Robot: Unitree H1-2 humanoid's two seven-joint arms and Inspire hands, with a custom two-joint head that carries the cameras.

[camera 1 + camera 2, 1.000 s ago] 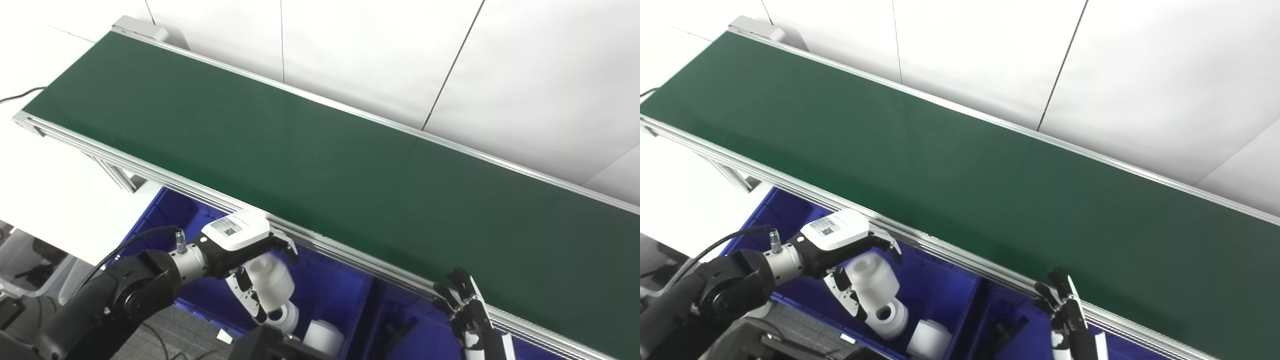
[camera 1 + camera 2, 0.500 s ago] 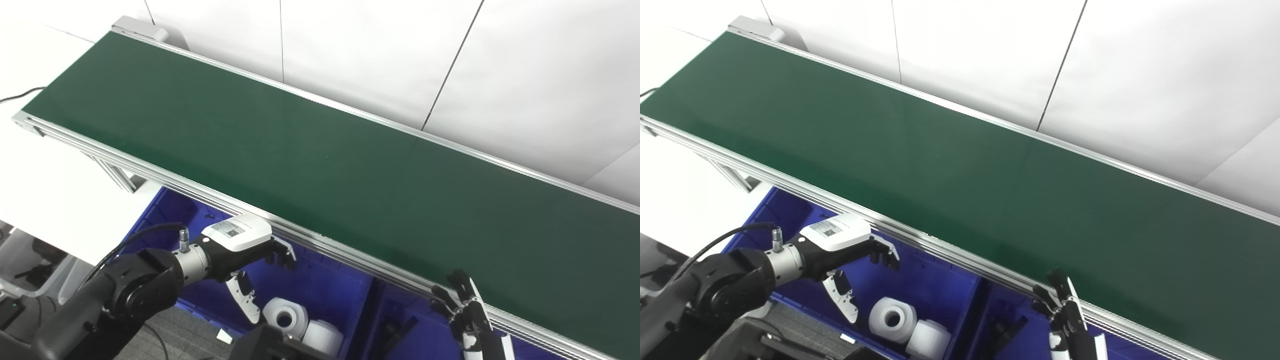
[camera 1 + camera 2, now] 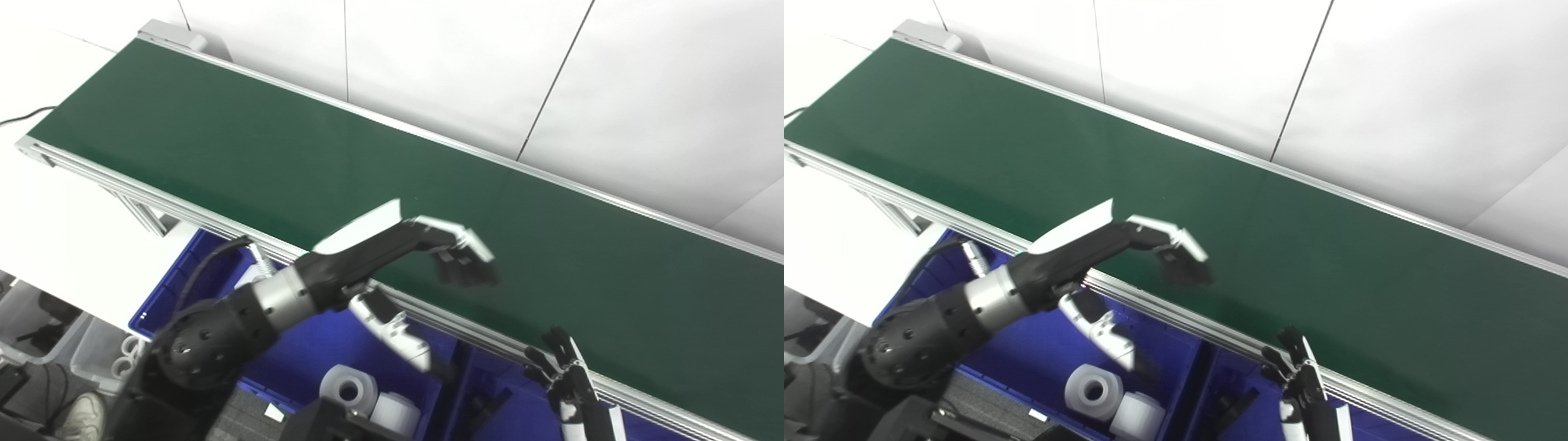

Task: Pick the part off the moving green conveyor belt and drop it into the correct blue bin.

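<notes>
Left hand point(image 3: 392, 269) empty and spread; right hand point(image 3: 566, 376) splayed.

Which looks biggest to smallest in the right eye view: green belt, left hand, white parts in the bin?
1. Green conveyor belt, by far.
2. Left hand, open; nearer the camera, so its size is inflated.
3. The two white cylindrical parts in the blue plastic bin: alike, not ranked.
</notes>
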